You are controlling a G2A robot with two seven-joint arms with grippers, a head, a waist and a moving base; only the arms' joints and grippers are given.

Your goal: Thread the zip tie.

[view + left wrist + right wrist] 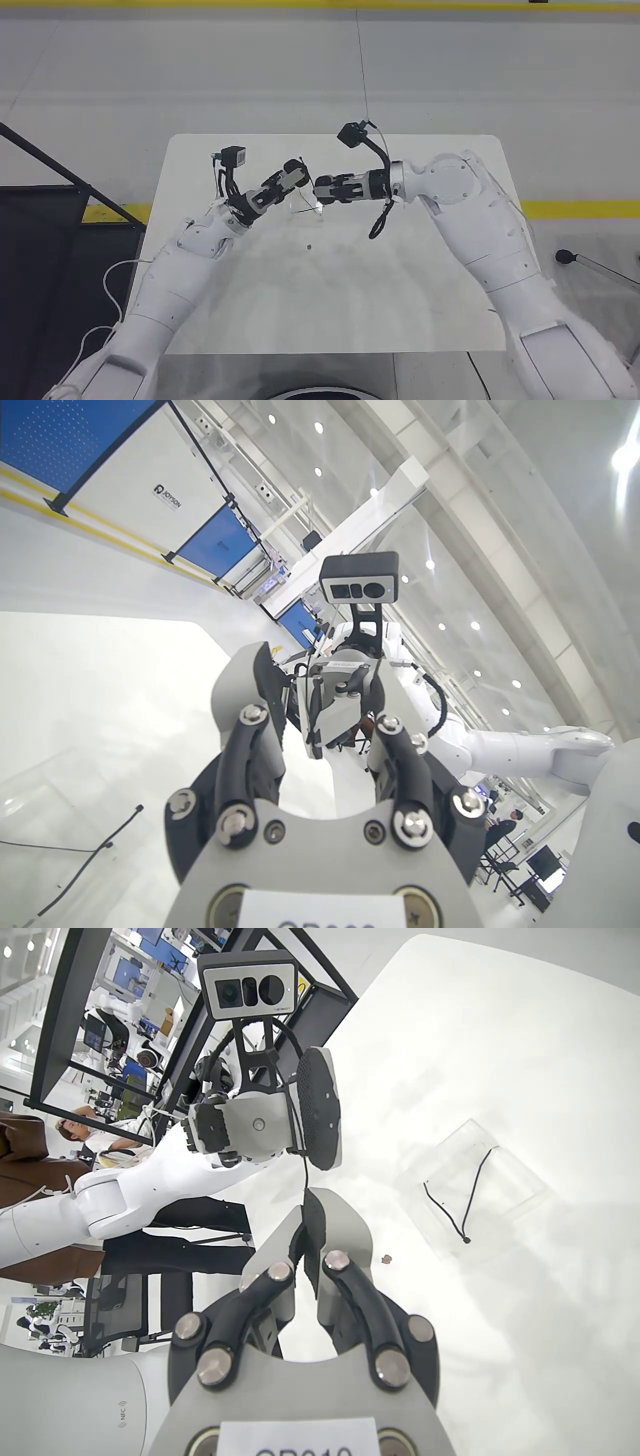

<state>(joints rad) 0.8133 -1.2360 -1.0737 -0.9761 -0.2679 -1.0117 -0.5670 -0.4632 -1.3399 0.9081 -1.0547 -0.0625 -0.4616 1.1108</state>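
A thin black zip tie (305, 1173) runs out from the tips of my right gripper (307, 1208), which is shut on it above the white table (400, 300). The strand leads on to the black pad of one finger (320, 1108) of my left gripper (265, 1120). That gripper stands open, its jaws wide apart on either side of the right gripper's tip (315, 725). In the top view the left gripper (303, 180) and the right gripper (320, 190) meet tip to tip over the table's far middle.
A clear shallow tray (500, 1168) lies on the table beneath the grippers, holding spare black zip ties (470, 1193), which also lie in the left wrist view (75, 850). A small brown scrap (386, 1259) sits on the table nearby.
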